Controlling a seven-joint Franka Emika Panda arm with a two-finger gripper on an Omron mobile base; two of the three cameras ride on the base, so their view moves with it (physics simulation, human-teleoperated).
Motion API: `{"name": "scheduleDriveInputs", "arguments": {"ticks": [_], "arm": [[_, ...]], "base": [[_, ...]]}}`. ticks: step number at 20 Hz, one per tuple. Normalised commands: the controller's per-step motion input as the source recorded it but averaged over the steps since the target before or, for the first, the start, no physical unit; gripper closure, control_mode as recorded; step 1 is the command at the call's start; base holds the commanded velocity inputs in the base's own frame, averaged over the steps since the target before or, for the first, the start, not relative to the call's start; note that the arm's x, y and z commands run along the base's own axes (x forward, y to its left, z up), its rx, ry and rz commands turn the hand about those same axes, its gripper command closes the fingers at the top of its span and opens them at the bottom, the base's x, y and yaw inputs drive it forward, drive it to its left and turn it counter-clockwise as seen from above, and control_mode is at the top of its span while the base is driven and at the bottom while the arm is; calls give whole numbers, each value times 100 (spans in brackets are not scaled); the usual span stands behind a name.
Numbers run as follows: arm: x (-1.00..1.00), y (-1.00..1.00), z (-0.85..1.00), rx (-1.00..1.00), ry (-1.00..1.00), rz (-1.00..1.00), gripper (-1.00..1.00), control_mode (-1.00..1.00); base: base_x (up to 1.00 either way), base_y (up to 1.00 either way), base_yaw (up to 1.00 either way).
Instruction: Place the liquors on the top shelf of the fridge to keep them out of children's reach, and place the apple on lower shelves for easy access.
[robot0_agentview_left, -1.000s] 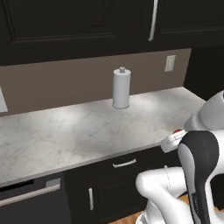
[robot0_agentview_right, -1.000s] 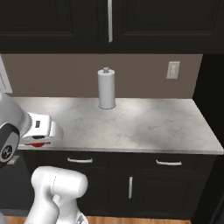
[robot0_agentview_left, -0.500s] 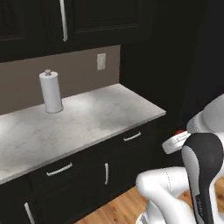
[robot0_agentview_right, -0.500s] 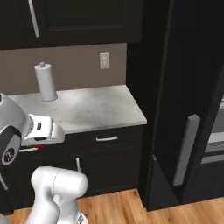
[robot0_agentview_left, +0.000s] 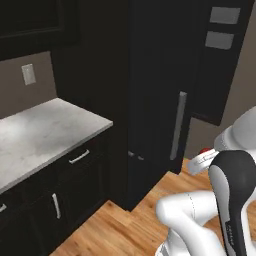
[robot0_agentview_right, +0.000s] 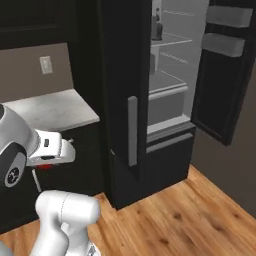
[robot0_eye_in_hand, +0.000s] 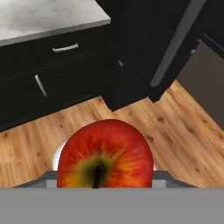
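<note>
Shift: base has swung rightward; paper towel roll gone from sight, fridge now ahead.
Counter (robot0_agentview_left: 45, 130): marble top at 9 o'clock, left base view.
Gripper (robot0_eye_in_hand: 105, 186): closed around the apple (robot0_eye_in_hand: 105, 153), stem toward camera, over wood floor (robot0_eye_in_hand: 183, 131).
Fridge (robot0_agentview_right: 125, 100): door open at 2 o'clock, right base view.
Dark bottle (robot0_agentview_right: 157, 25): on upper shelf (robot0_agentview_right: 172, 39), 12 o'clock.

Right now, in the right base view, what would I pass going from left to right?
Wall outlet → marble counter → closed fridge door's handle → dark liquor bottle on a high shelf → open fridge door's bins.
</note>
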Motion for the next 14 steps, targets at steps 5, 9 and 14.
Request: {"name": "scheduleDriveInputs", "arguments": {"ticks": [5, 9, 14], "arm": [[0, 0, 0, 0, 0, 0, 100, 100], [0, 0, 0, 0, 0, 0, 100, 100], [0, 0, 0, 0, 0, 0, 100, 100]], "base": [[-8, -61, -44], [15, -67, -17], [25, -87, 7]]}}
